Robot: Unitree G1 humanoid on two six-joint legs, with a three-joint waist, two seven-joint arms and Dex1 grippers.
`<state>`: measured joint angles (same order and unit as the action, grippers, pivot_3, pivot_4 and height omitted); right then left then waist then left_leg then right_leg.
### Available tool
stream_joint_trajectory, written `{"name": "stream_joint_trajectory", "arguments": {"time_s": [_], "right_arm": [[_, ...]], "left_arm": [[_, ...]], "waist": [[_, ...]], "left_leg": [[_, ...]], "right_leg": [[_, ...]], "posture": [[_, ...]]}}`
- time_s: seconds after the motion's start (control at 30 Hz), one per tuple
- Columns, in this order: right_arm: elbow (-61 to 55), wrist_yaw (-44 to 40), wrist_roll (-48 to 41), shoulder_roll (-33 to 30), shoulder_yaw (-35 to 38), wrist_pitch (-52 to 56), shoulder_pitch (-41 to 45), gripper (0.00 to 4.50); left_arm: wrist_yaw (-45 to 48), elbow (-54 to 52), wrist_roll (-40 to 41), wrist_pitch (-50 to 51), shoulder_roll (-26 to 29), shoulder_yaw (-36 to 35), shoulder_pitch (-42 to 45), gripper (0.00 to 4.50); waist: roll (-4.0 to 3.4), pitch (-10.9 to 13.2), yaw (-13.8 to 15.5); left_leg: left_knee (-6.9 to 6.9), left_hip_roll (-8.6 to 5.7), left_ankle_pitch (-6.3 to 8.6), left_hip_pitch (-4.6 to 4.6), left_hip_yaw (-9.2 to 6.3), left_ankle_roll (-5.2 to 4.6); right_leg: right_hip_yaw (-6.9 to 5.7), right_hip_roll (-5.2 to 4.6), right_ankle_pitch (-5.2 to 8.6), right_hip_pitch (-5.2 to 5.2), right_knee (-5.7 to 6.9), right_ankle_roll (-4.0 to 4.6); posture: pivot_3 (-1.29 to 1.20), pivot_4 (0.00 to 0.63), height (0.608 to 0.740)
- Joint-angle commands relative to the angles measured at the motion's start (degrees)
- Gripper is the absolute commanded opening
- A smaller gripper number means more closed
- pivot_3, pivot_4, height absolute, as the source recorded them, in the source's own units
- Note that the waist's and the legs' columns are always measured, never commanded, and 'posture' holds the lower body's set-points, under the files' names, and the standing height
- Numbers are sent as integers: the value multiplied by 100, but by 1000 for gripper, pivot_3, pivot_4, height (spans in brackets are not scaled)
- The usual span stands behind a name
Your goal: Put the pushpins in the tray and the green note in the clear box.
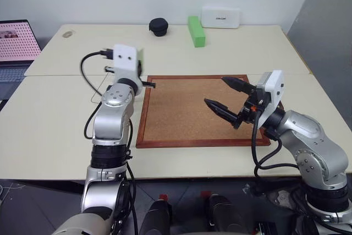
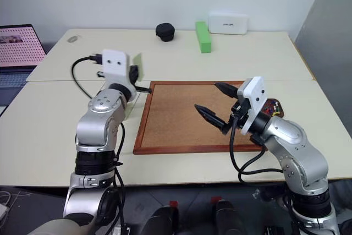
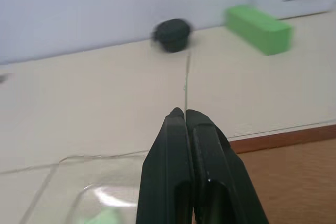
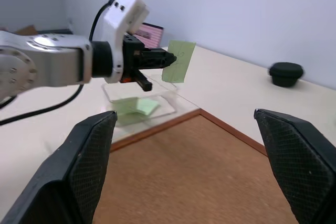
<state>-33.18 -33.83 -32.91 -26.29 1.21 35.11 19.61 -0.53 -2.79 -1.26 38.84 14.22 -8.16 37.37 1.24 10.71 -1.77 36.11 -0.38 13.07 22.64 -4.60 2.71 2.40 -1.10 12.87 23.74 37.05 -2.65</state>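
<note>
While the left gripper [image 4: 167,59] hangs in the air just off the corkboard's [image 1: 187,108] far left corner, its two black fingers are pressed flat together on the green note [image 4: 178,61], which stands upright, edge-on between the fingertips. Below that gripper, beside the corkboard's left edge, sits the clear box [image 4: 140,104] on the table [image 1: 55,130]; a pale-green slip [image 4: 135,106] already lies on its floor, seen through the wall.

Over the corkboard's right half the right gripper [image 1: 228,97] hovers clear of the surface, fingers spread wide apart with nothing between them, tips pointing toward the corkboard's left side.

Just past the corkboard's right edge, mostly hidden behind the right wrist, lies the dark reddish tray [image 2: 273,106]. Small coloured specks show inside it, one of them red; they look like the pushpins [image 2: 268,105], though they are too small to tell apart for certain.

Beyond the corkboard's far edge, well apart from it, a bright green block [image 1: 196,30] lies lengthwise on the table, with a white case [image 1: 220,17] just beyond it by the wall and a round black object [image 1: 159,26] to the block's left. Off the corkboard's far left, at the table's end, a laptop [image 1: 16,42] stands open with a pink screen.
</note>
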Motion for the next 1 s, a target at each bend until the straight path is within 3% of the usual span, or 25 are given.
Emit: {"name": "stream_joint_trajectory", "arguments": {"time_s": [0.03,0.2,0.3,0.73,0.9,1.0], "right_arm": [[-208,-57,-147,-58,1,-8,173,4446],[-110,-92,-113,-62,-36,-46,231,4446],[-82,-134,-53,-100,-65,-70,182,4500],[59,-12,138,-115,-74,-157,55,4500],[148,607,642,55,-120,-178,-106,4500],[321,1349,1304,191,-220,-99,-189,4500]], "left_arm": [[-561,-193,-160,-21,-8,-407,-15,0],[-706,192,50,-9,-97,-785,-114,0],[-795,321,121,13,-158,-915,-115,456],[-742,304,275,-10,-155,-814,-173,3089],[-389,-164,487,39,-225,-631,-437,4167],[113,-562,743,-35,-243,-342,-628,4450]], "waist": [[0,0,8],[1,-1,8],[1,0,9],[2,-1,5],[2,-1,5],[4,-2,7]], "left_leg": [[0,0,0,0,0,0],[0,-1,0,0,0,0],[1,-1,0,0,0,0],[1,-1,0,0,1,0],[1,0,0,1,1,1],[1,-1,0,0,1,1]], "right_leg": [[-1,0,0,0,0,0],[-2,-2,0,0,0,0],[-2,-2,0,-1,0,0],[-2,-2,-1,-1,1,1],[-1,-2,-1,0,2,1],[-1,-3,-1,0,3,1]], "posture": [[0,150,740],[0,150,740],[0,150,740],[0,150,740],[0,150,740],[0,150,740]]}}
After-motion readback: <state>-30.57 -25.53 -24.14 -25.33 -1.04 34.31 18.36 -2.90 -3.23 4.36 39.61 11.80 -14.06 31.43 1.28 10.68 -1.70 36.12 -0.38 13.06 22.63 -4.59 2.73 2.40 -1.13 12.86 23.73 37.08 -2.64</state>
